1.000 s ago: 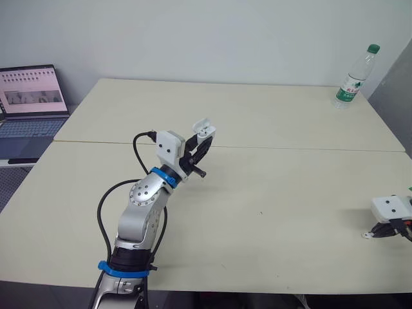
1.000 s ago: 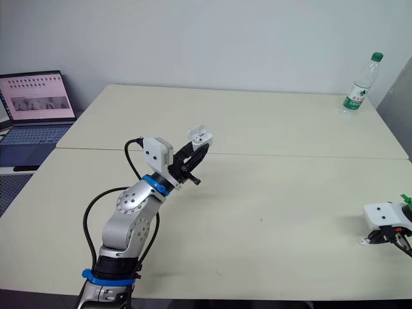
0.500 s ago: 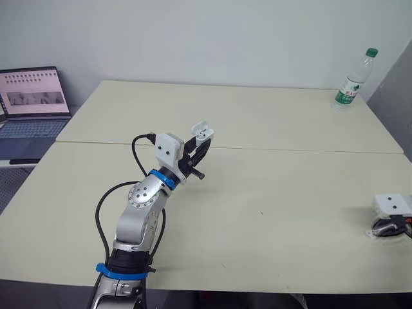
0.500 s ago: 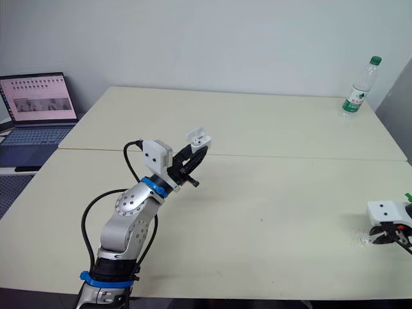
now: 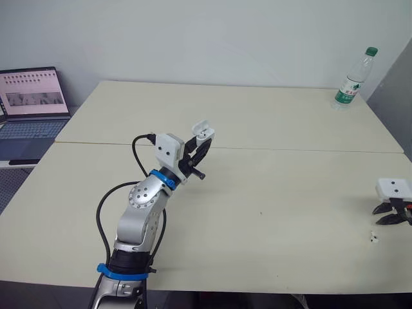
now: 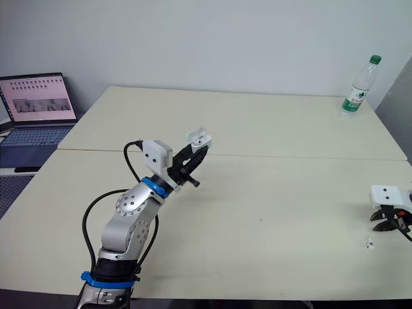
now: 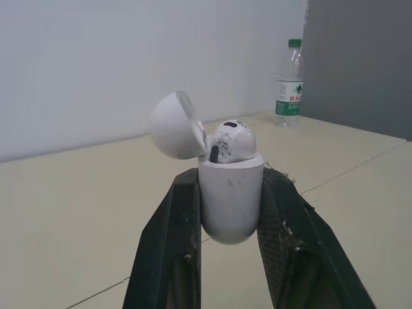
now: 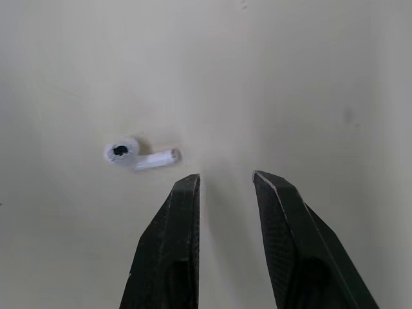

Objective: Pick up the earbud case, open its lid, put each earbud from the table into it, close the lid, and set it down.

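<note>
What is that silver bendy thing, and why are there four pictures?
That is a robot's left arm. Two pictures come from cameras in its head, looking down at the table. Two come from cameras on its wrists. The left gripper pinches a white earbud case with its lid open and one earbud inside. The right gripper is open, close to a second earbud lying on the table. A water bottle stands at the far corner and a laptop sits off to the left.

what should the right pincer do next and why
Probably shift the open right pincer over the earbud and lower to grip it: it lies on the table beside the pincer, not between its jaws, while the left pincer holds the open case with a seated earbud.
</note>
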### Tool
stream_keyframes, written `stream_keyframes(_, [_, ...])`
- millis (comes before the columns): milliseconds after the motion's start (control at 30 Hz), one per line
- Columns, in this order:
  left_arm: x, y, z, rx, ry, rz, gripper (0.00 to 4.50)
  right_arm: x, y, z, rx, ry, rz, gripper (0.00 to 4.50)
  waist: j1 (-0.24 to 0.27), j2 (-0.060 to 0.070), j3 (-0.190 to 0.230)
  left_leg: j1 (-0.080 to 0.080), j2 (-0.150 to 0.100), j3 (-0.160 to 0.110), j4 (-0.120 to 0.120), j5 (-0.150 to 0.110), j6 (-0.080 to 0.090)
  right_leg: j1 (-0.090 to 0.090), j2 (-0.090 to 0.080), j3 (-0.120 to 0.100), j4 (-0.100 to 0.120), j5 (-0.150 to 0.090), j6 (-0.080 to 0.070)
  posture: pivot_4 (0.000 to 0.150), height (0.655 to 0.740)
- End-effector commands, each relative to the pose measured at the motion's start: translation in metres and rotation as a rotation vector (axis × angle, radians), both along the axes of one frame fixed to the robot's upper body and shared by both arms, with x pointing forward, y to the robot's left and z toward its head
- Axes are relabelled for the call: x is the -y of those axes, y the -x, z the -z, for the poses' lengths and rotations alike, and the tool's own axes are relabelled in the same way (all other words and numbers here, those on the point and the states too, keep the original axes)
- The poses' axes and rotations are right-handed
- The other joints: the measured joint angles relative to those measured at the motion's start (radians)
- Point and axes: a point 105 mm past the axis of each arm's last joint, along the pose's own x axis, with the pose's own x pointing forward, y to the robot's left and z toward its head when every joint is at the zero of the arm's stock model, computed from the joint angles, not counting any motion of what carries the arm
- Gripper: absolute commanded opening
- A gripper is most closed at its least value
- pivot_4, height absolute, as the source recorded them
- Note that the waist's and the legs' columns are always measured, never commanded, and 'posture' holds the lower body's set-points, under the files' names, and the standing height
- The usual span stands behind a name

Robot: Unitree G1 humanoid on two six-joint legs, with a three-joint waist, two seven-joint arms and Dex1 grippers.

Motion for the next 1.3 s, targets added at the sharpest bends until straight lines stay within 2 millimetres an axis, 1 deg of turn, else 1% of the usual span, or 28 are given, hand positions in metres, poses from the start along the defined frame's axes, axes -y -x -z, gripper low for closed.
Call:
stream_keyframes(33, [0.004,0.003,-0.016,0.074,0.011,0.014,0.79,0.003,0.003,-0.013,-0.017,-0.025,0.036,1.33,0.0,0.0,0.0,0.0,0.0,0.0,0.0,0.0,0.0,0.0,0.0,0.0,0.0,0.0,0.0,0.15,0.74])
stream_keyframes(200, [0.006,0.002,-0.016,0.078,0.015,0.017,0.79,0.002,0.0,-0.018,0.007,-0.033,0.035,1.33,0.0,0.0,0.0,0.0,0.0,0.0,0.0,0.0,0.0,0.0,0.0,0.0,0.0,0.0,0.0,0.15,0.74])
stream_keyframes(367, [0.007,0.003,-0.016,0.078,0.018,0.021,0.79,0.001,-0.006,-0.029,0.037,-0.036,0.047,1.33,0.0,0.0,0.0,0.0,0.0,0.0,0.0,0.0,0.0,0.0,0.0,0.0,0.0,0.0,0.0,0.15,0.74])
stream_keyframes(467, [0.007,0.003,-0.016,0.077,0.02,0.021,0.79,-0.001,-0.007,-0.032,0.052,-0.038,0.028,1.33,0.0,0.0,0.0,0.0,0.0,0.0,0.0,0.0,0.0,0.0,0.0,0.0,0.0,0.0,0.0,0.15,0.74])
stream_keyframes(533, [0.007,0.004,-0.016,0.076,0.019,0.021,0.79,-0.002,-0.005,-0.034,0.069,-0.035,-0.015,1.33,0.0,0.001,0.0,0.0,0.0,0.0,0.0,0.0,0.0,0.0,0.0,0.0,0.0,0.0,0.0,0.15,0.74])
stream_keyframes(667, [0.006,0.005,-0.015,0.072,0.018,0.018,0.79,-0.003,0.008,-0.036,0.077,-0.006,-0.126,1.33,0.0,0.001,0.001,-0.001,0.0,0.0,-0.001,0.0,0.0,0.0,0.0,0.0,0.0,-0.001,0.0,0.15,0.74])
stream_keyframes(767, [0.006,0.006,-0.013,0.068,0.019,0.016,0.79,0.0,0.019,-0.031,0.056,0.018,-0.175,1.33,0.0,0.001,0.001,-0.001,0.0,0.0,-0.001,0.0,0.0,0.0,0.0,0.0,0.0,-0.001,0.0,0.15,0.74])
stream_keyframes(867, [0.007,0.007,-0.013,0.065,0.022,0.015,0.79,0.001,0.025,-0.027,0.045,0.002,-0.174,1.33,0.0,0.001,0.001,0.0,0.0,0.0,-0.001,0.0,0.0,0.0,0.0,0.0,0.0,-0.001,0.001,0.15,0.74])
stream_keyframes(1000, [0.007,0.007,-0.012,0.063,0.023,0.014,0.79,0.003,0.038,-0.021,-0.003,0.011,-0.19,1.33,0.001,0.002,0.001,0.0,0.0,0.0,-0.001,0.0,0.0,0.0,0.0,0.0,0.0,-0.001,0.0,0.15,0.74])
stream_keyframes(1100, [0.007,0.006,-0.012,0.062,0.022,0.013,0.79,0.0,0.039,-0.019,-0.003,-0.017,-0.176,0.74,0.0,0.002,0.001,0.0,0.0,0.0,-0.001,0.0,0.0,0.0,0.0,0.0,0.0,-0.001,0.0,0.15,0.74])
stream_keyframes(1133, [0.007,0.006,-0.012,0.062,0.022,0.013,0.79,-0.002,0.039,-0.019,0.0,-0.03,-0.173,0.45,0.0,0.002,0.001,0.0,0.0,0.0,-0.001,0.0,0.0,0.0,0.0,0.0,0.0,-0.001,0.0,0.15,0.74])
stream_keyframes(1167, [0.007,0.006,-0.012,0.062,0.021,0.014,0.79,-0.004,0.038,-0.019,0.002,-0.04,-0.17,0.05,0.0,0.002,0.001,0.0,0.0,0.0,-0.001,0.0,0.0,0.0,0.0,0.0,0.0,-0.001,0.0,0.15,0.74])
stream_keyframes(1300, [0.007,0.006,-0.013,0.061,0.02,0.017,0.79,-0.016,0.038,-0.019,-0.01,-0.103,-0.152,0.05,0.0,0.002,0.001,0.0,0.0,0.0,-0.001,0.0,0.0,0.0,0.0,0.0,0.0,-0.001,0.0,0.15,0.74])
